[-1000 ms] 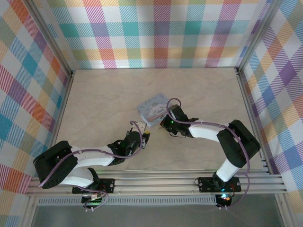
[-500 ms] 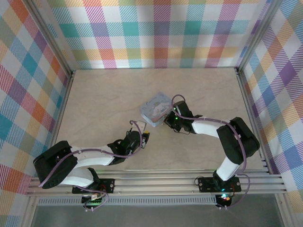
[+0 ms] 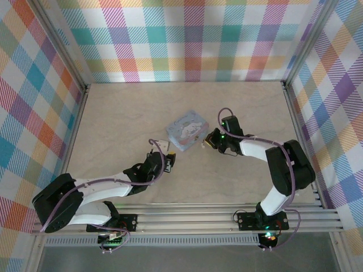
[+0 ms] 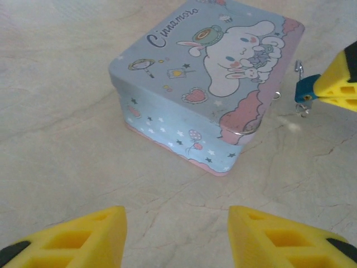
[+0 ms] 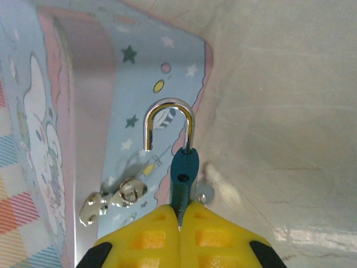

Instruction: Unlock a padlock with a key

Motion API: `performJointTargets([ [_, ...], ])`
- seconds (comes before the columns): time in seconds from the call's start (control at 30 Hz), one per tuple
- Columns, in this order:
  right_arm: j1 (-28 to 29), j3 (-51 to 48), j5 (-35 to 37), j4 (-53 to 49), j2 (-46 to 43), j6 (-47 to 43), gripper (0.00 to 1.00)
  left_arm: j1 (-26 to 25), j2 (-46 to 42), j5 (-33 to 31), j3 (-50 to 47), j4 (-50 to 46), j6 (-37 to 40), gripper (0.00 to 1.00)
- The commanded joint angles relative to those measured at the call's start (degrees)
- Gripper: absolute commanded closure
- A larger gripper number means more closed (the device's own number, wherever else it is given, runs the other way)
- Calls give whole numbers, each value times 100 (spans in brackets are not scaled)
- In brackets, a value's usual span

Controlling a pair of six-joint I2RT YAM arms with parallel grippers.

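Left gripper (image 4: 175,234): my fingers are spread wide and empty, at 7 o'clock of the tin box.
Tin box (image 4: 206,84): lid shut.
Padlock (image 5: 184,170): at the tin box's 4 o'clock corner, one shackle (image 5: 167,109) end out of the body.
Right gripper (image 5: 181,218): I'm clenched on the padlock's teal body.

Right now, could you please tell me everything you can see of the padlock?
The padlock is tiny, with a teal body and a shiny silver metal hoop whose one end hangs free, so it looks open. The right claw pinches its body, hoop pointing away, close beside the tin box.
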Motion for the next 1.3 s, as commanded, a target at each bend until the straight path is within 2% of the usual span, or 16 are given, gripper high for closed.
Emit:
performJointTargets([
  [0.0,49,111,-168,-499,-475,-703,100,204,-340,-110,265,-672,-265,46],
  [0.03,49,132,-153,-728,-599,-892,100,281,-440,-153,336,-951,-366,44],
  [0.2,86,-132,-377,-1376,-1226,-1294,100,752,-973,-377,636,-2167,-918,14],
  [0.27,284,-215,-399,-1647,-1420,-1424,100,984,-1232,-328,717,-2584,-1174,0],
  [0.4,1019,-175,-198,-1950,-1440,-1581,100,1448,-1693,-371,963,-3756,-1762,0],
  [0.57,2096,-10,58,-1537,-859,-1539,100,2073,-2215,385,989,-4362,-2027,0],
  [0.67,2608,186,-100,-1109,-316,-1536,100,2265,-2311,711,936,-4612,-2127,0],
  [0.83,2862,347,-77,-924,208,-1512,100,2343,-2065,1414,804,-4711,-1965,0],
  [0.97,2926,407,45,-1146,36,-1658,80,2351,-1755,1686,881,-4938,-1741,0],
  [1.03,2966,409,283,-1407,-185,-1777,67,2358,-1693,1829,838,-4775,-1571,0],
  [1.13,2975,168,739,-1613,-684,-1788,50,2413,-1462,2073,917,-4493,-1201,0],
  [1.27,2969,-109,1697,-2152,-1685,-2033,32,2590,-1147,2018,1279,-4210,-708,0],
])
